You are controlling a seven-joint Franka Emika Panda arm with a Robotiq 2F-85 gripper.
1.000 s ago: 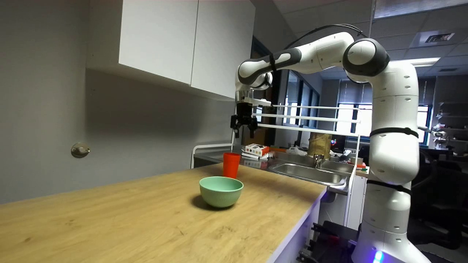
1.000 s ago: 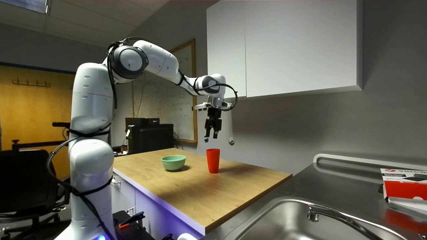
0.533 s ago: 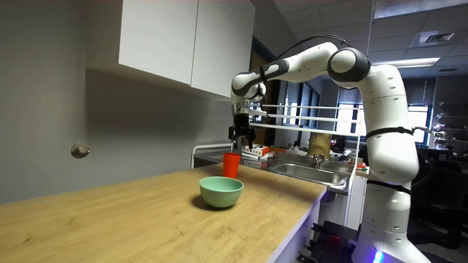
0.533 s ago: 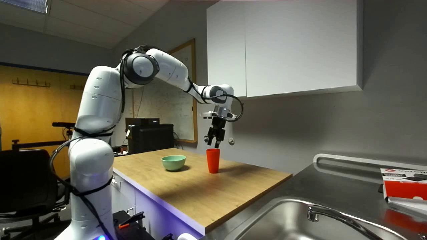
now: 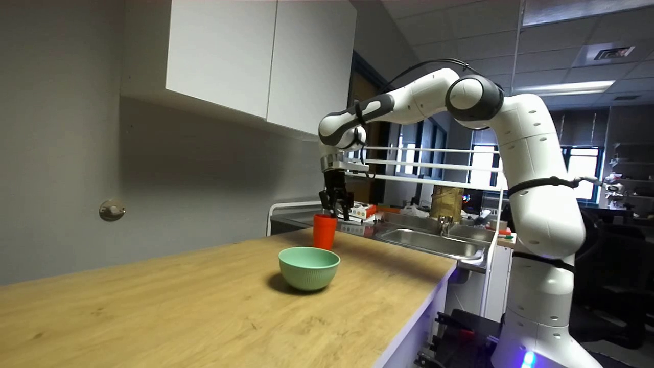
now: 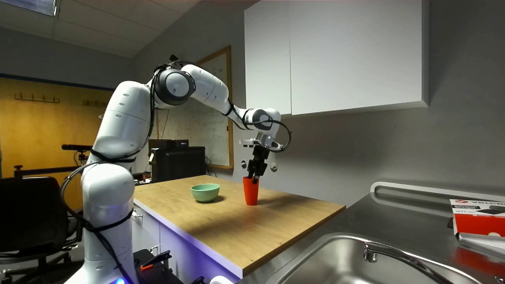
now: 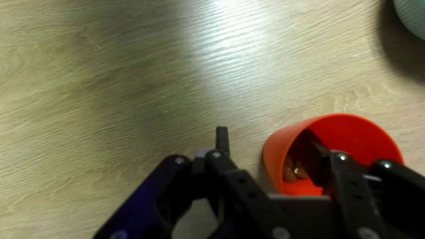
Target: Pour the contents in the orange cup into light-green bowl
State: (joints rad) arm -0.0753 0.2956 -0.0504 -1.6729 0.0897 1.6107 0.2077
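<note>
Orange cup (image 7: 358,139), four o'clock in wrist view; claw (image 7: 264,136) apart, seemingly astride its wall: pinch it now.

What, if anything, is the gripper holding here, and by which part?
Nothing is held: the gripper stands open, one finger inside the orange cup, the other finger outside, apart from it.

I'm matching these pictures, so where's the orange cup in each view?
In an exterior view: the orange cup is just below centre, behind the light-green bowl.
In an exterior view: the orange cup is below centre, right of the bowl.
Wrist view: the orange cup is lower right, partly hidden by the gripper.
Shared landmark: the light-green bowl, cropped in the wrist view's top-right corner.
</note>
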